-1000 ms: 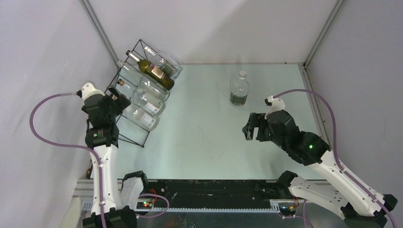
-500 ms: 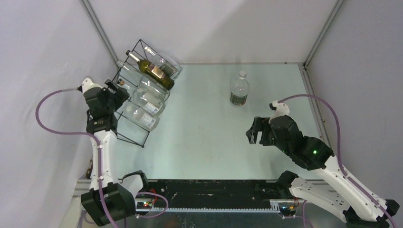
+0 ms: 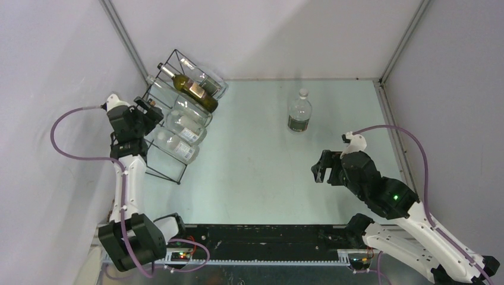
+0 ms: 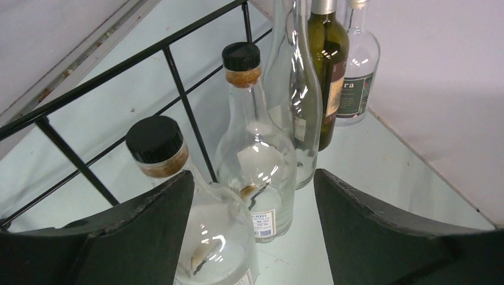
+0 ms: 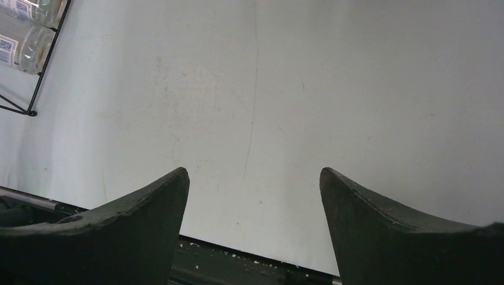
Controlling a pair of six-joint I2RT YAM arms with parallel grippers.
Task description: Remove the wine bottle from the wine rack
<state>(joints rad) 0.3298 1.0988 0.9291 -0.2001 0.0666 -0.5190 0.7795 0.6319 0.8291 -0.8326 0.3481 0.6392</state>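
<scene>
The black wire wine rack [image 3: 156, 161] [image 4: 176, 78] stands at the table's back left and holds several bottles lying in its cells. The dark green wine bottle [image 3: 196, 90] [image 4: 331, 56] lies in an upper cell, with clear glass bottles [image 3: 185, 126] below and beside it. My left gripper [image 3: 150, 113] [image 4: 252, 178] is open at the rack's left end, facing the bottle necks. A black-capped clear bottle [image 4: 205, 237] sits just ahead of its left finger [image 4: 136, 231]. My right gripper [image 3: 321, 167] [image 5: 254, 172] is open above bare table, holding nothing.
A clear plastic water bottle [image 3: 299, 111] stands upright at the back centre of the table. Grey walls close in the left, back and right sides. A black rail [image 3: 267, 237] runs along the near edge between the arm bases.
My left gripper has moved farther back along the rack's left end and its jaws have narrowed somewhat. The right arm has drawn back toward the near right.
</scene>
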